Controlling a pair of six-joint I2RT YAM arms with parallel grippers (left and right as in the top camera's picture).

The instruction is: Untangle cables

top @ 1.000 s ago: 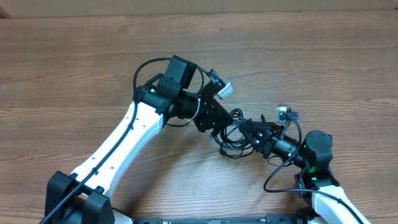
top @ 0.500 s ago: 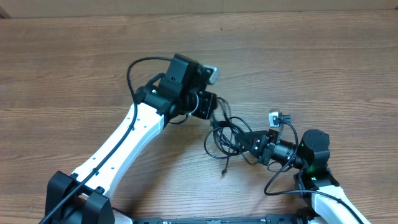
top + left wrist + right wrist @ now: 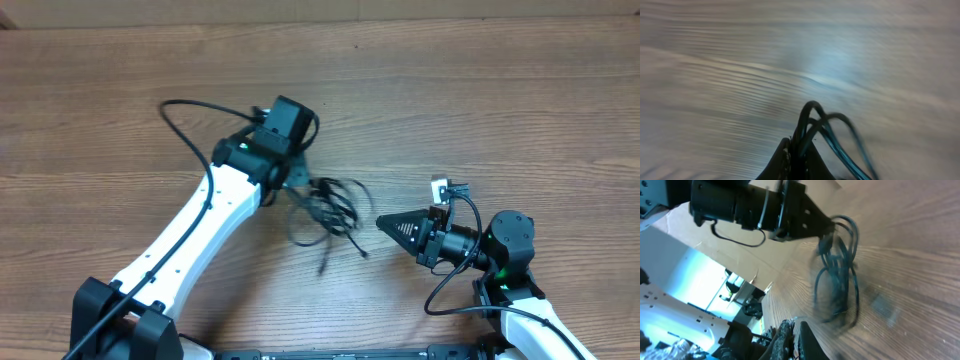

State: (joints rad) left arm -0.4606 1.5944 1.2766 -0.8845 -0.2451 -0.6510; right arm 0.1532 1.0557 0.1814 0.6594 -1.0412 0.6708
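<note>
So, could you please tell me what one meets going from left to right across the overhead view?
Left arm's white link → left tool, shut on the cables → cables in loose loops → right tool, shut and holding nothing → right arm's black joint.

One cable tangle [image 3: 325, 205], two pincers [image 3: 795, 156] [image 3: 386, 223], one table [image 3: 520, 100]

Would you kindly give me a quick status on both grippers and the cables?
Left gripper shut on the cables, bundle dangling, tangled. Right gripper shut, empty, apart from them. No obstruction seen.
</note>
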